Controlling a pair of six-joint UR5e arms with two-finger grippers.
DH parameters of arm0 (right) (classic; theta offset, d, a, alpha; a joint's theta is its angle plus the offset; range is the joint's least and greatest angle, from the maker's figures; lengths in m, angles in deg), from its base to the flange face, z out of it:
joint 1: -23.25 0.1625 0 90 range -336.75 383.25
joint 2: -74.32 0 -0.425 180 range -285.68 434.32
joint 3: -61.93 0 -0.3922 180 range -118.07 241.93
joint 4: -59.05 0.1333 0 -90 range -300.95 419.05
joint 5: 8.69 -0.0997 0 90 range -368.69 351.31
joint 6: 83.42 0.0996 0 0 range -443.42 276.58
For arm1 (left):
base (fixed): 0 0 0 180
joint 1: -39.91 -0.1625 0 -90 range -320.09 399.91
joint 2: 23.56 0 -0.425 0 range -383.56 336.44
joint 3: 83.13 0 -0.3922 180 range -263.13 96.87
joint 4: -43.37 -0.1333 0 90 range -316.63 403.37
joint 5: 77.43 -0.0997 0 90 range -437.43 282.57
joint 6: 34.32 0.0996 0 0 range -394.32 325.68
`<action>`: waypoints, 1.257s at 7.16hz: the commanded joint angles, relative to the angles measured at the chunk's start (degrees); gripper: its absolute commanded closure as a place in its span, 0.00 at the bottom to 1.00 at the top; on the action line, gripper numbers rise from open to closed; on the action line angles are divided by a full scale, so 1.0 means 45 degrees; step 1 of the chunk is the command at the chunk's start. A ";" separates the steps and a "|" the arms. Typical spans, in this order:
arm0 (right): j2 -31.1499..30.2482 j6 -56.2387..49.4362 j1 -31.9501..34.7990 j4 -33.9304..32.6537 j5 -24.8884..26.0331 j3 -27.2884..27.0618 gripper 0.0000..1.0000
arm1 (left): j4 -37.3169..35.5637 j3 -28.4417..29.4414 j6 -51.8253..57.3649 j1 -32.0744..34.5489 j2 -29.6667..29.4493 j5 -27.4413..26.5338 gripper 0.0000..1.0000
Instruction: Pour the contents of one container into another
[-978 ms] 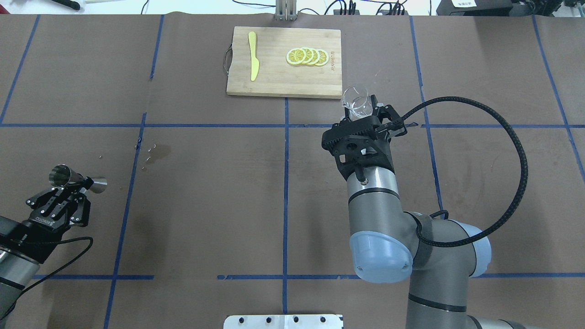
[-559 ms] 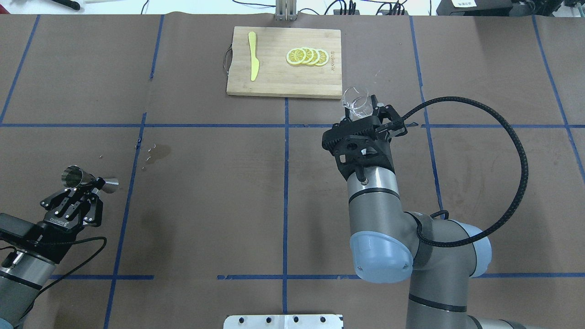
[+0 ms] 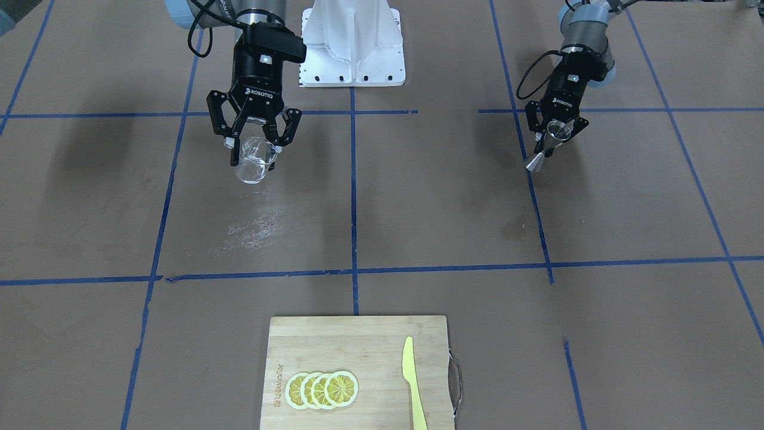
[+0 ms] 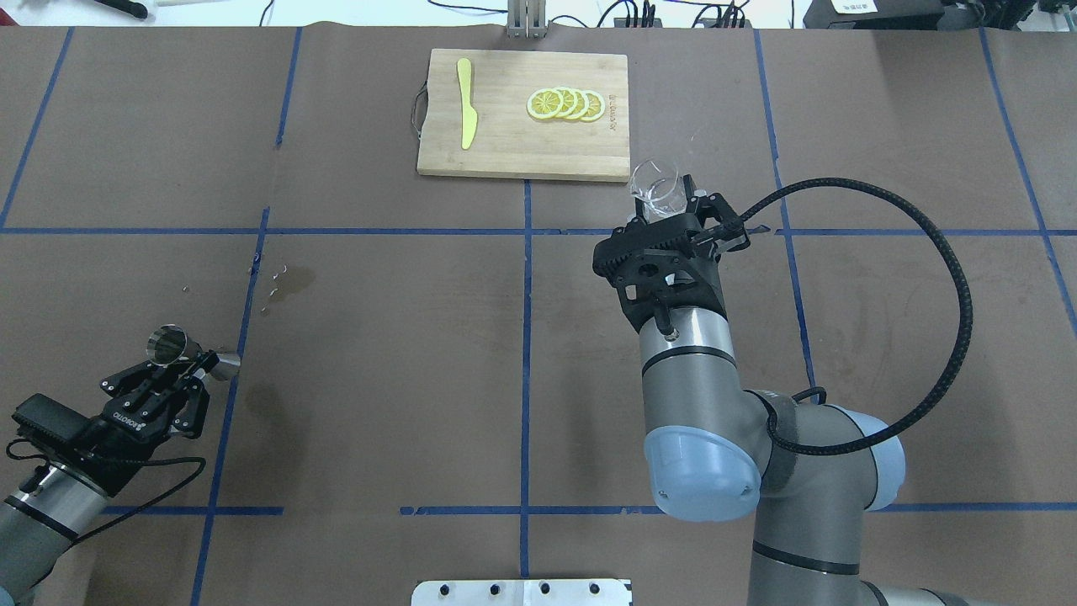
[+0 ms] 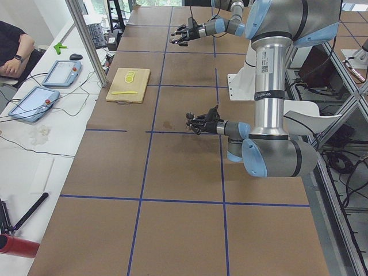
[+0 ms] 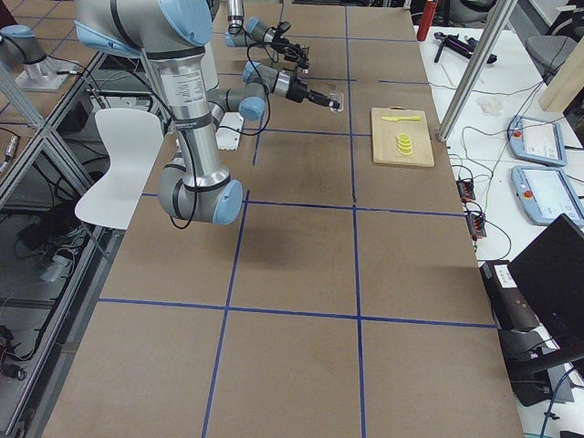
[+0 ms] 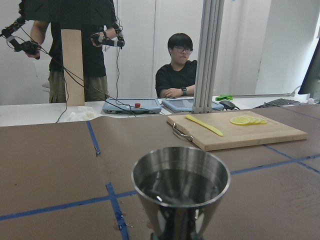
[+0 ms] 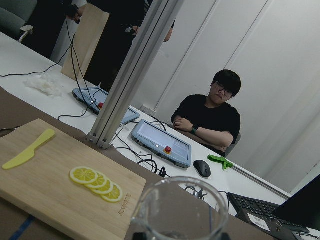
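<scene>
The right hand (image 3: 255, 146) is clasping the small clear glass cup (image 3: 252, 166), likely fragile and slick, around its wall. Well apart, the left hand (image 3: 553, 142) is pinching the shiny steel hourglass jigger (image 3: 535, 162), probably light and stiff, at its waist above the tabletop (image 3: 418, 197).

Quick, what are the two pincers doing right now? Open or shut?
Left pincer: shut on the metal jigger.
Right pincer: shut on the glass cup.

A robotics lab workcell
Brown-papered table (image 4: 379, 379) gridded in blue tape (image 4: 525, 337), aluminium frame post (image 5: 87, 43), control tablets (image 5: 33, 103) (each with a red button), a seated person (image 8: 210, 117) alongside.
</scene>
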 commanded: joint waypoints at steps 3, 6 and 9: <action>0.0000 0.0000 -0.0019 0.0000 0.0000 0.0018 1.00 | -0.0017 0.0523 -0.0156 0.0956 0.0062 0.0827 1.00; 0.0000 0.0000 -0.0019 0.0000 -0.0019 0.0037 1.00 | -0.0076 0.0778 -0.0449 0.0959 0.0042 0.1295 1.00; 0.0000 -0.0019 -0.0019 0.0020 -0.0019 0.0037 1.00 | -0.0076 0.0935 -0.0431 0.0959 0.0023 0.1337 1.00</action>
